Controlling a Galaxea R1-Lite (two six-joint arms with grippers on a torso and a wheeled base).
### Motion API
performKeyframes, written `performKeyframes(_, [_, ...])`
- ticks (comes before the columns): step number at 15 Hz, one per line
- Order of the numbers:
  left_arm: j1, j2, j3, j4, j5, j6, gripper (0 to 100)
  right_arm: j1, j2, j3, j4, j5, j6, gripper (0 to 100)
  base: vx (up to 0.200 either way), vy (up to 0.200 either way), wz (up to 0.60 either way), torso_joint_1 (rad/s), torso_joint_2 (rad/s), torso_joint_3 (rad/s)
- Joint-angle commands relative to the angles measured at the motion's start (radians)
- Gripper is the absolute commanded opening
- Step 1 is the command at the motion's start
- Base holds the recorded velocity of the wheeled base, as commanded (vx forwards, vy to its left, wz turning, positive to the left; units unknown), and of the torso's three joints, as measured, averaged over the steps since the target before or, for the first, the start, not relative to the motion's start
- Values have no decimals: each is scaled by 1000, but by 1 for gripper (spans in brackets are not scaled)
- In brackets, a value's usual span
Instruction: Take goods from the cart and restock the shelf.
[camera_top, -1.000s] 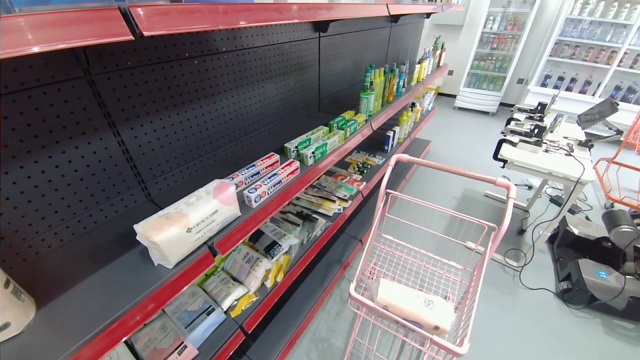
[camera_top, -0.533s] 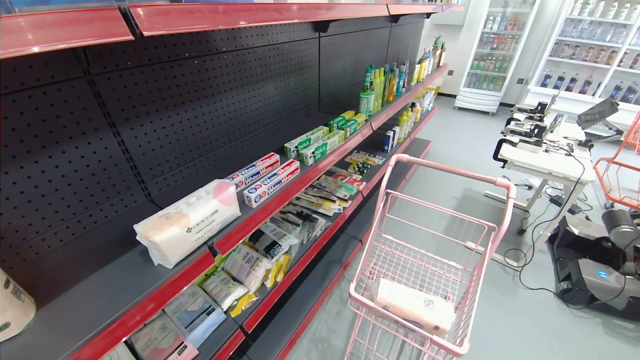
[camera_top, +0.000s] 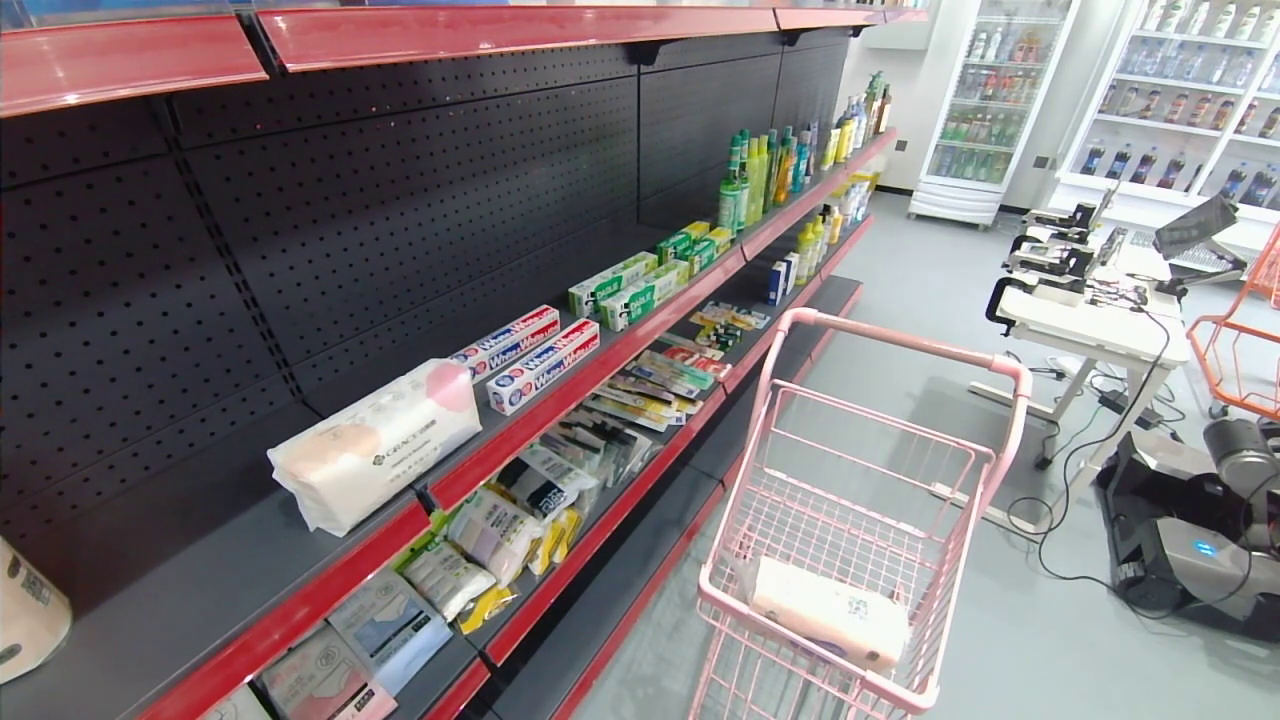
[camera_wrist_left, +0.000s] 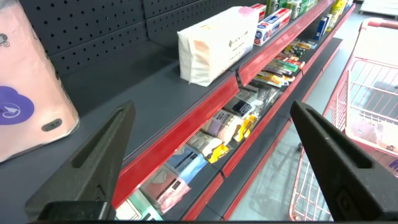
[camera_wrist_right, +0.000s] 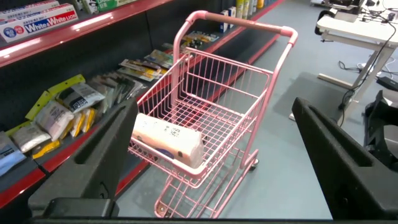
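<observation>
Hovering right gripper (camera_wrist_right: 212, 106): released, fingers spread wide, nothing between them.
Left gripper (camera_wrist_left: 211, 115): also released and empty.
Paper pack (camera_wrist_right: 166, 138): below and ahead of the right gripper, lying flat in the pink cart (camera_wrist_right: 233, 22), at the basket end away from the handle.
Shelf (camera_wrist_left: 143, 99): bare deck under and ahead of the left gripper, between a pink-wrapped roll pack (camera_wrist_left: 25, 81) beside it and a white tissue pack (camera_wrist_left: 214, 43) farther on.
Risk (judged): the soft wrap may slip or crumple in a narrow pinch. The wire rim beside the pack could catch a finger on the way down.
Views: the right wrist view gives the pack's full top face, which the head view also shows almost clear of the rim wires. The head view adds the toothpaste boxes (camera_top: 530, 360) past the tissue pack.
</observation>
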Motion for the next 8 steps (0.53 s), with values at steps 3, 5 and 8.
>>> performKeyframes(3, [0, 1, 0, 0, 0, 0, 100, 0, 0, -1, 0, 0, 0, 100, 0, 0, 0, 0, 0, 0])
performKeyframes(5, [0, 1, 0, 0, 0, 0, 100, 0, 0, 1, 0, 0, 0, 100, 0, 0, 0, 0, 0, 0])
performKeyframes(8, [0, 1, 0, 0, 0, 0, 100, 0, 0, -1, 0, 0, 0, 100, 0, 0, 0, 0, 0, 0])
